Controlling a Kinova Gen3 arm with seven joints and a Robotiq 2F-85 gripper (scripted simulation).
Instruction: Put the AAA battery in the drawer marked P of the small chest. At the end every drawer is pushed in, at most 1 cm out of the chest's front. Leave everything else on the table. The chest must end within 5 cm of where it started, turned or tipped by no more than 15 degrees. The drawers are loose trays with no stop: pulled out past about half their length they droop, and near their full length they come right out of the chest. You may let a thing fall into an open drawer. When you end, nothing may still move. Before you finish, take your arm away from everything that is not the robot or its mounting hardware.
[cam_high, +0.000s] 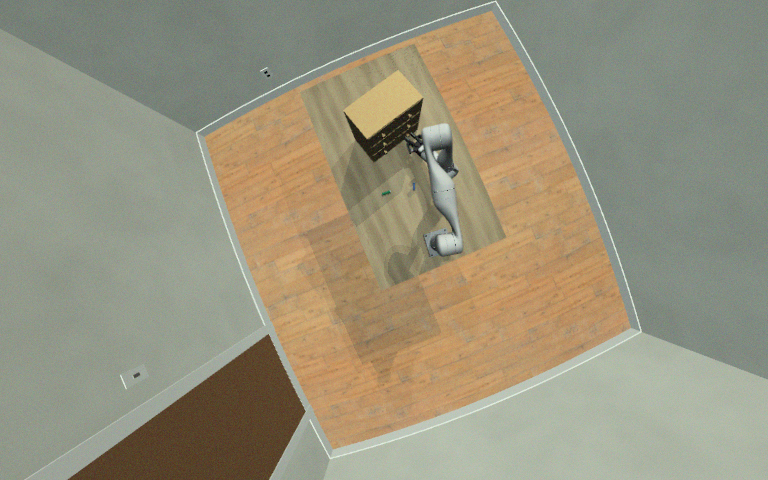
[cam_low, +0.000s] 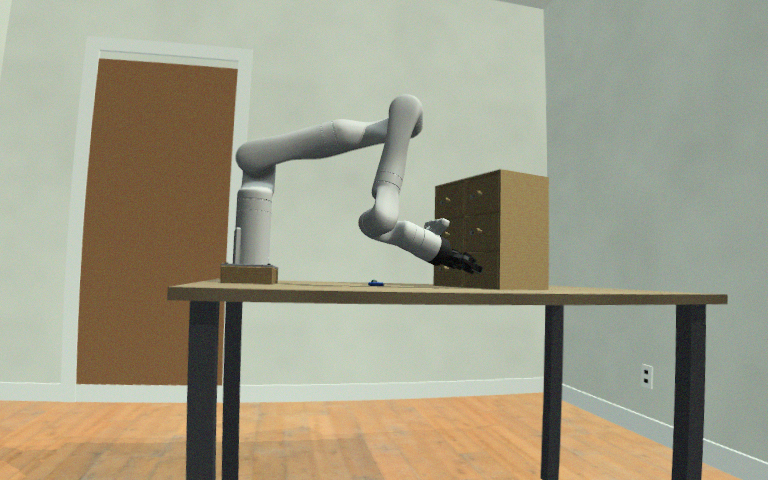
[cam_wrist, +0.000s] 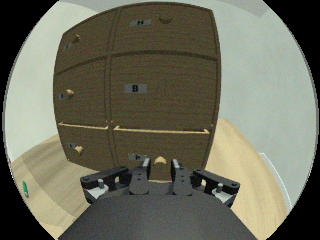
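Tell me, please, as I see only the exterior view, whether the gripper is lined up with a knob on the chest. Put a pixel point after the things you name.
Observer: In the wrist view, the bottom-right knob (cam_wrist: 160, 160) appears between the fingertips of the open gripper (cam_high: 408, 141) (cam_low: 479, 269) (cam_wrist: 160, 165).
Operator: Which letter is on the label one row higher?
Observer: That label (cam_wrist: 135, 88) reads B.
Operator: Do the blue and green items touch?
Observer: No, the top view shows the blue item (cam_high: 414, 186) (cam_low: 376, 284) well apart from the green one (cam_high: 386, 193) (cam_low: 372, 281) (cam_wrist: 25, 189).

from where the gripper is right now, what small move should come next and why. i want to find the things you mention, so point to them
Probably ease the gripper (cam_high: 408, 142) (cam_low: 479, 269) (cam_wrist: 160, 165) straight forward, fingers kept apart, until they flank the bottom drawer's knob (cam_wrist: 160, 161). In the wrist view the knob appears centred between the open fingers, while that drawer looks pushed in, so it likely needs a grip and a pull. I can't tell whether the fingertips already reach it.
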